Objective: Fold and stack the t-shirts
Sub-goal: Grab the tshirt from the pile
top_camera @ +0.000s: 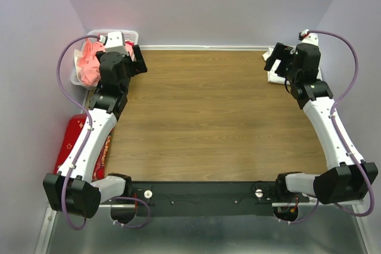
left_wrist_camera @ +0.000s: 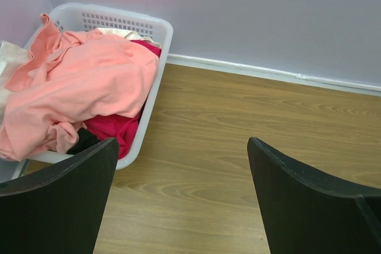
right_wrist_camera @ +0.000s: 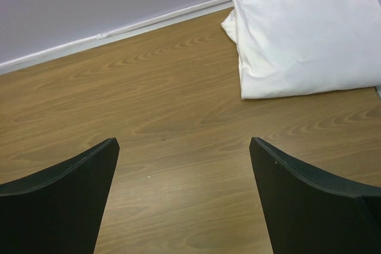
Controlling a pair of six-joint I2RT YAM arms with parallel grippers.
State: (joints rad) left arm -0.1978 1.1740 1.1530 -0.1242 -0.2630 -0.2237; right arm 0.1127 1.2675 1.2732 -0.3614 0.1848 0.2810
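Left tool (left_wrist_camera: 181, 147) apart, by basket (left_wrist_camera: 159, 40) with salmon-pink t-shirt (left_wrist_camera: 89, 81); right tool (right_wrist_camera: 184, 142) apart, by white t-shirt (right_wrist_camera: 303, 40); red cloth (top_camera: 66, 141) print unreadable.

i see a smooth brown wood-grain tabletop (right_wrist_camera: 149, 93), a white perforated plastic basket (left_wrist_camera: 128, 23), a soft matt salmon-pink cloth t-shirt (left_wrist_camera: 89, 81), and a smooth white folded cloth t-shirt (right_wrist_camera: 303, 40).

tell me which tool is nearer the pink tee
Left. The left tool hangs open just beside the basket holding the pink tee; the right tool is across the table, by the white tee.
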